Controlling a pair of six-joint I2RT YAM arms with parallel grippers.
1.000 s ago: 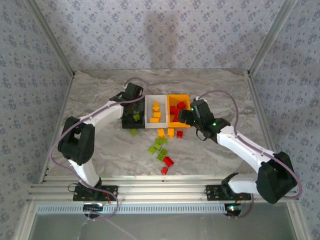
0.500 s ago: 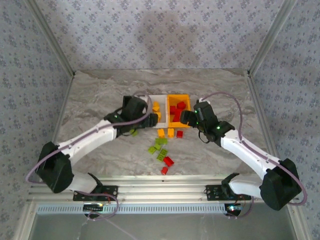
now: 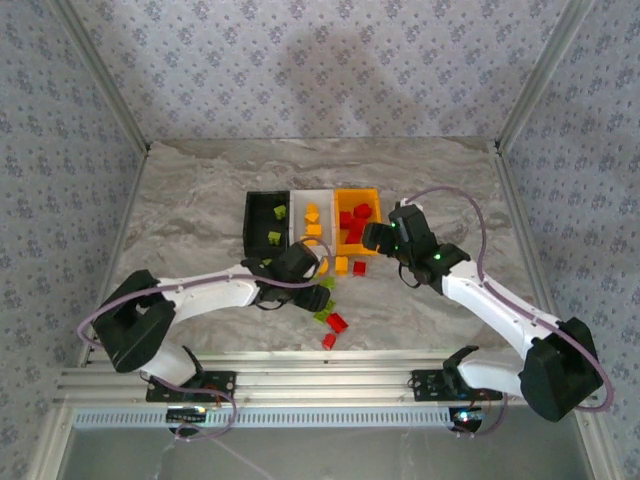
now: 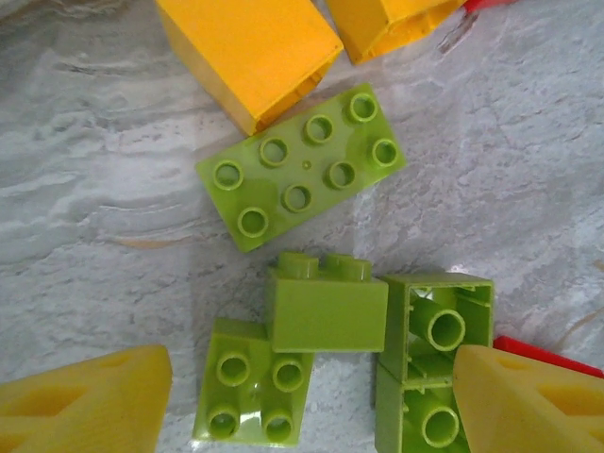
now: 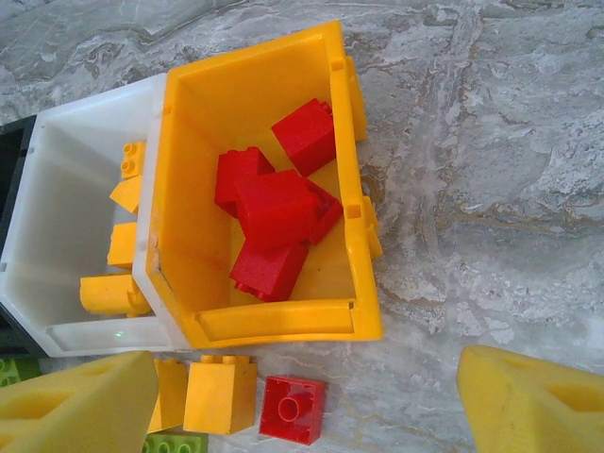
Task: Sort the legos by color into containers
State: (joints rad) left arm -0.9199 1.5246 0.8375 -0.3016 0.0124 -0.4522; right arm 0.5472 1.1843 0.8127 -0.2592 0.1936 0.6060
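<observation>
Three containers stand in a row: a black bin [image 3: 254,222] with two green legos, a white bin [image 3: 312,196] with yellow ones, and an orange bin [image 3: 357,193] with several red ones [image 5: 274,212]. My left gripper [image 3: 317,298] is open low over the loose green legos [image 4: 302,165]. Its fingers [image 4: 85,401] flank a small green brick [image 4: 326,307] and a flat green one [image 4: 250,392], holding nothing. My right gripper [image 3: 367,244] hangs open at the orange bin's near wall [image 5: 283,321]. A loose red brick [image 5: 293,408] lies on the table below its jaws.
Two yellow bricks [image 5: 219,394] lie just in front of the white bin [image 5: 57,217]. Two more red bricks [image 3: 336,323] lie nearer the front edge. Patterned walls enclose the marble table [image 3: 190,200], with open room left and right.
My left arm has swung from over the black bin down to the loose green pile, and its jaws have opened. The right arm has hardly moved.
</observation>
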